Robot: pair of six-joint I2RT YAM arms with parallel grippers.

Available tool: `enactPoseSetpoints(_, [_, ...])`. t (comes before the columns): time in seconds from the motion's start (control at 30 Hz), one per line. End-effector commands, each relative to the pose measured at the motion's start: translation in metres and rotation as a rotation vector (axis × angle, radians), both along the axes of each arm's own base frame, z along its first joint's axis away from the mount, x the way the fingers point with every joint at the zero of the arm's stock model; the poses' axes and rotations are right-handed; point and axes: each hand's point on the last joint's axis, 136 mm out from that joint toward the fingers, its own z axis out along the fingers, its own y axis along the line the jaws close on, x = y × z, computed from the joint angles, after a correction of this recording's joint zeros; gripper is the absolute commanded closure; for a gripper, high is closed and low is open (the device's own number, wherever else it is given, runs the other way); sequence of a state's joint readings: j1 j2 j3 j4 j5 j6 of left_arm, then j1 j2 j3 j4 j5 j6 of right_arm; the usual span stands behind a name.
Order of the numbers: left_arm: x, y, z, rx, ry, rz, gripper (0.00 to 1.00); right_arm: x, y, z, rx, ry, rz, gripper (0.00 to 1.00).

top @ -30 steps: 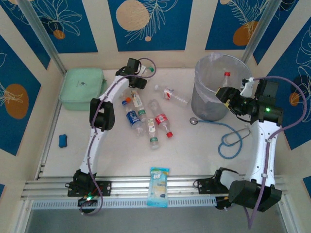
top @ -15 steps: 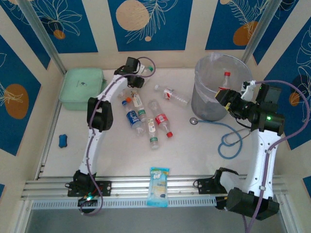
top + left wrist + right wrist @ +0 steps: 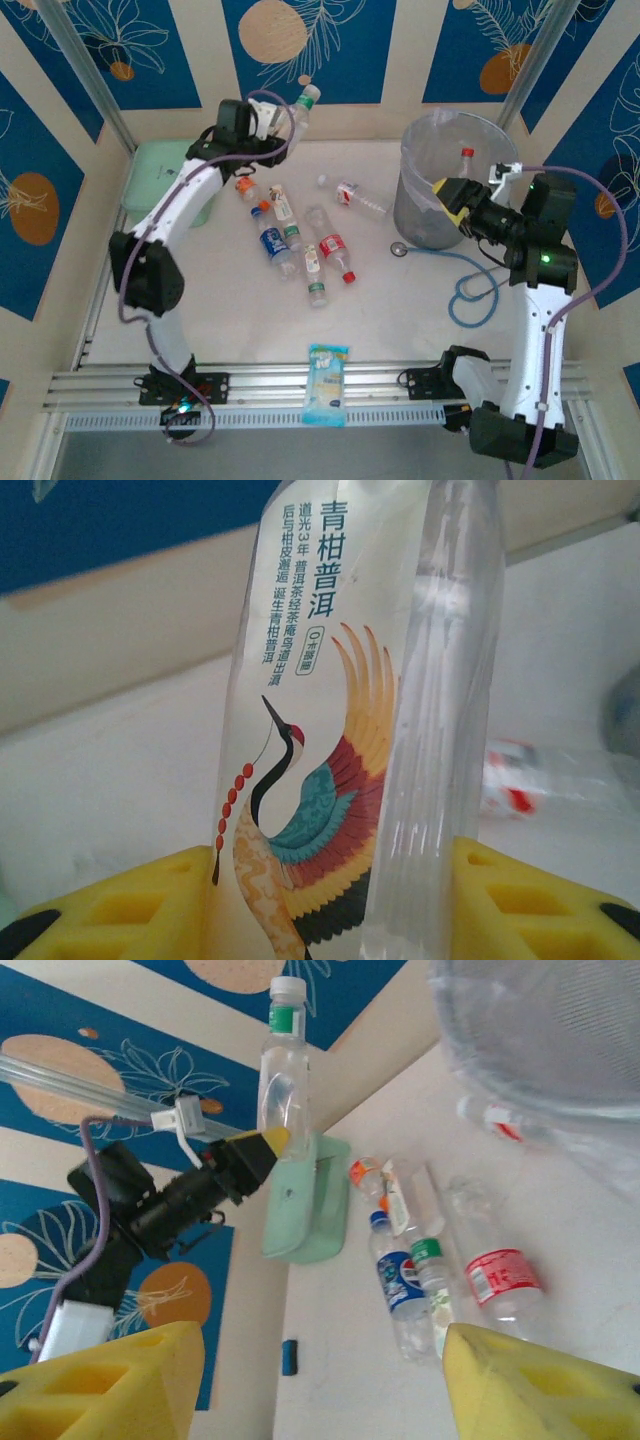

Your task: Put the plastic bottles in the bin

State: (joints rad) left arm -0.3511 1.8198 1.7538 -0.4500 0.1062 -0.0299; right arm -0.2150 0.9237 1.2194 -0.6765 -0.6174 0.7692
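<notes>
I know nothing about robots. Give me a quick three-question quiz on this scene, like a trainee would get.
1. True or false: the left gripper is shut on a bottle.
2. The right gripper is: A) holding a bottle, B) open and empty by the bin, C) inside a green box.
3. What colour cap tops the binned bottle?
Key: 1 true; 2 B; 3 red.

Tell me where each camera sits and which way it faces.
Top external: above, behind both arms, looking down on them, the bin and loose bottles.
Left wrist: on the left gripper, facing the held bottle between its yellow fingers.
Right wrist: near the bin, facing across the table to the left gripper; own fingers below.
Shared: all three show the held bottle.
</notes>
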Motion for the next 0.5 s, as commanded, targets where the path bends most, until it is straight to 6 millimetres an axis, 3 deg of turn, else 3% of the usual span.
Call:
enactPoseSetpoints(0.0, [-0.037,-0.008,-0.003,-0.155,0.048,-0.011,0.64,0.009,0.021,0.019,0.025,-0.052,0.049,0.35])
enactPoseSetpoints(0.17, [-0.099,-0.015,-0.001,-0.412,0.103,-0.057,0.71,0.031,0.067,0.008,-0.023,-0.048,0.139,0.34])
enactPoseSetpoints(0.3, [-0.141,-0.026,0.001,-0.607,0.138,-0.078,0.76,0.052,0.105,-0.007,-0.057,-0.053,0.191,0.21])
enactPoseSetpoints(0.47, [-0.176,-0.025,-0.010,-0.687,0.140,-0.078,0.80,0.076,0.148,-0.023,-0.034,-0.012,0.289,0.17])
